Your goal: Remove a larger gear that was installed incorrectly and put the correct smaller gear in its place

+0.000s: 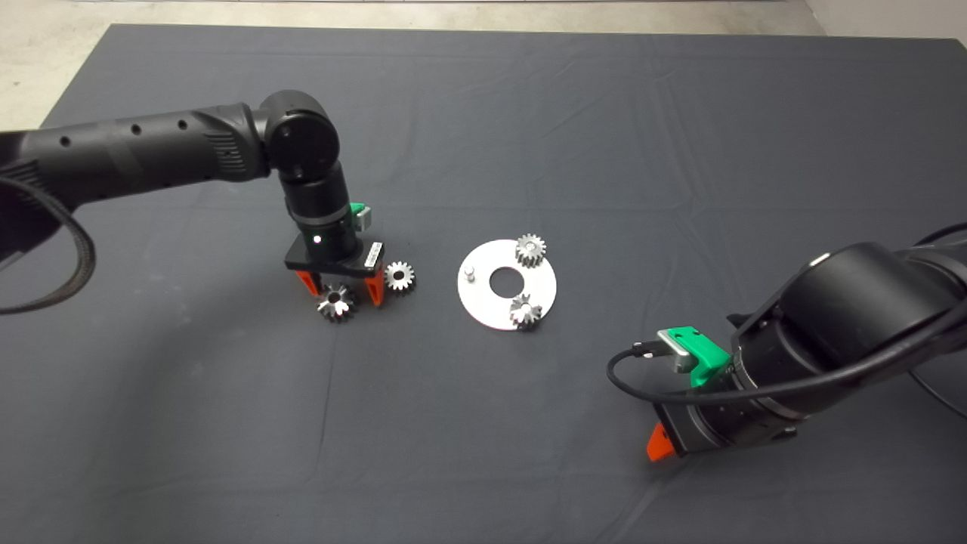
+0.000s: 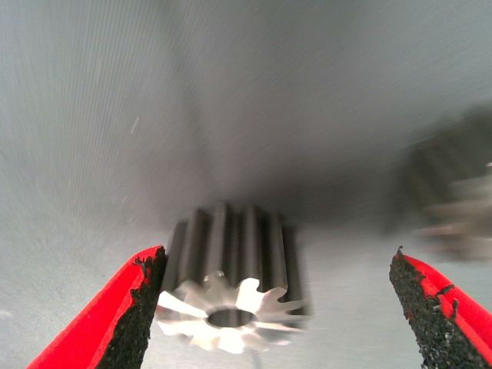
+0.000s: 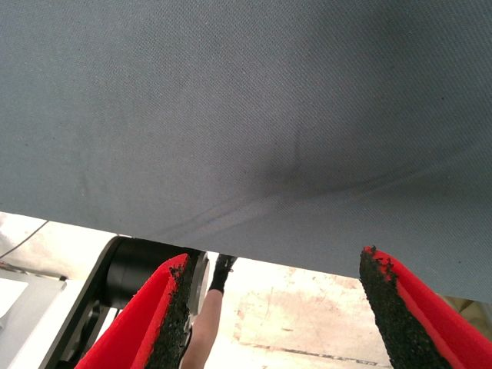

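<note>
Left gripper (image 1: 338, 288) low over mat (image 1: 529, 113), left of disc (image 1: 483, 306); fingers (image 2: 127, 307) wide apart, straddling larger gear (image 1: 335, 302). One black gritty pad looks to touch gear's flank, other pad well clear. Gear silver metal, deep star-like teeth, dark bore, lying on mat. Small gear (image 1: 399, 276), fine-toothed, just beside outer finger. Disc flat, shiny, round hole at centre, bare pin (image 1: 469, 271), two gears (image 1: 530, 249) seated. Right gripper (image 1: 659, 446) parked lower right, fingers (image 3: 173, 311) apart, holding nothing.

Larger gear (image 2: 231, 288) between the open left pincer (image 2: 280, 307) fingers, against one pad (image 2: 142, 307).
</note>
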### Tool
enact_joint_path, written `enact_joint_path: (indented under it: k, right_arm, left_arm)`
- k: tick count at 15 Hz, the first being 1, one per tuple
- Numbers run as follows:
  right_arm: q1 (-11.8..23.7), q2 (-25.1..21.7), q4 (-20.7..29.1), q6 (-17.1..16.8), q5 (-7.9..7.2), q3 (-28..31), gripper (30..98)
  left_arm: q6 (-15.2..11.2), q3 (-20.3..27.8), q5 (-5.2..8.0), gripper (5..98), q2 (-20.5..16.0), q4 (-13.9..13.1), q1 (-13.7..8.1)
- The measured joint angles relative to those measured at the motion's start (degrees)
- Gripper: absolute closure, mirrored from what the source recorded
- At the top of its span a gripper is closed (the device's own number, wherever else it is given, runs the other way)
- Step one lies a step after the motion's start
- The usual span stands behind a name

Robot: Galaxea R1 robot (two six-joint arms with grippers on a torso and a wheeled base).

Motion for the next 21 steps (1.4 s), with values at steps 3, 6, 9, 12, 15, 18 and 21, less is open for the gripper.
enact_joint_path:
  k: [3,6,9,12,15,18,21]
  right_arm:
    - [0.0,0.0,0.0,0.0,-0.02,0.0,70.1]
    - [0.0,-0.02,-0.02,-0.01,-0.02,0.0,70.1]
    - [0.0,0.0,-0.01,-0.02,0.0,0.0,70.1]
    - [0.0,0.0,-0.02,-0.02,-0.02,0.0,70.1]
    - [0.0,0.0,-0.02,-0.02,0.0,0.0,70.1]
    - [0.0,-0.02,0.0,-0.02,-0.02,0.0,70.1]
    - [0.0,-0.02,-0.02,-0.02,-0.05,0.0,70.1]
  left_arm:
    - [0.0,-0.68,-0.27,30.2,1.59,-0.06,-1.87]
    - [0.0,-0.82,-0.37,25.7,2.0,-0.11,-2.02]
    - [-0.01,-0.89,-0.35,20.6,2.04,-0.12,-2.04]
    - [-0.02,-0.88,-0.35,15.3,2.3,-0.13,-2.13]
    - [-0.02,-0.88,-0.27,15.3,3.77,-0.11,-2.8]
    - [-0.02,-1.05,-0.29,15.3,6.32,-0.13,-3.46]
    - [-0.05,-2.39,-0.43,15.3,8.87,-0.13,-3.82]
